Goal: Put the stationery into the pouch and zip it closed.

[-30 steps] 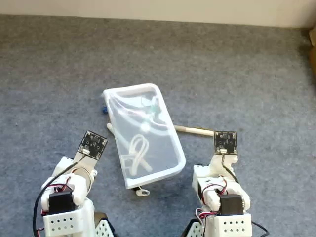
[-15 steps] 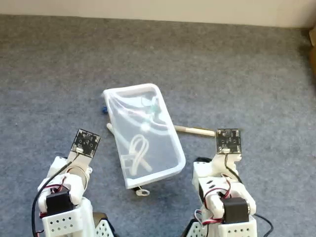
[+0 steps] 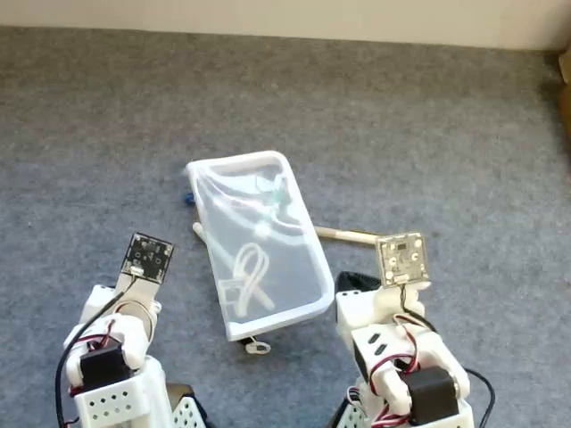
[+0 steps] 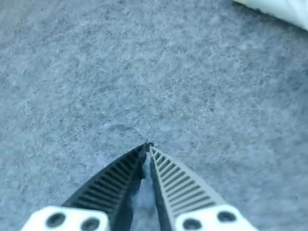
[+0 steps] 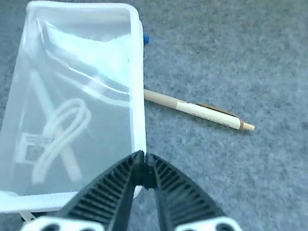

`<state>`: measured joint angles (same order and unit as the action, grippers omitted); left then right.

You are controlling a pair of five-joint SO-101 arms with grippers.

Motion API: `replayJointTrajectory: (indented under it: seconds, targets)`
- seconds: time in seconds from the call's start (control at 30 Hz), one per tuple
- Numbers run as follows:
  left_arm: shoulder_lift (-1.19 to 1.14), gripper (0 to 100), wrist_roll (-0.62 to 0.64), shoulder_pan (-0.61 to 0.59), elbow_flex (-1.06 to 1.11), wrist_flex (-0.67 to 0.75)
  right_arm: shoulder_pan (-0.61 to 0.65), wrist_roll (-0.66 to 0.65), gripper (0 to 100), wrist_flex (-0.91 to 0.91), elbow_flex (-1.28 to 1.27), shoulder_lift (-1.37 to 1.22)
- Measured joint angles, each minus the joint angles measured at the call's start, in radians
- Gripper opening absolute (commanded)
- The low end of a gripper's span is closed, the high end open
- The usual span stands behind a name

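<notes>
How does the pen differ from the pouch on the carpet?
The pen is slim and beige; the pouch is broad, a white-edged rounded rectangle. The pen is opaque; the pouch is see-through. Both lie flat on the grey carpet, the pen partly under the pouch.

Indoor carpeted room, grey low-pile carpet (image 3: pixel 428 116) as the work surface, pale wall base (image 3: pixel 268 16) along far edge

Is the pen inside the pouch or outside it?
Outside. The pen lies on the carpet partly under the pouch, with one end sticking out past the pouch's white edge.
</notes>
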<state>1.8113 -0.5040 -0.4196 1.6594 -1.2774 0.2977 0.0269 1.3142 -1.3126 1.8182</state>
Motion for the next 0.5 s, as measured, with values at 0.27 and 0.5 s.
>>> replayJointTrajectory:
  seconds: [0.27, 0.5]
  targets:
    - [0.0, 1, 0.0, -0.009, 0.0, 0.0, 0.005, 0.0, 0.4, 0.0, 0.249, -0.381]
    - [0.0, 1, 0.0, -0.009, 0.0, 0.0, 0.13, 0.0, 0.4, 0.0, 0.362, -0.707]
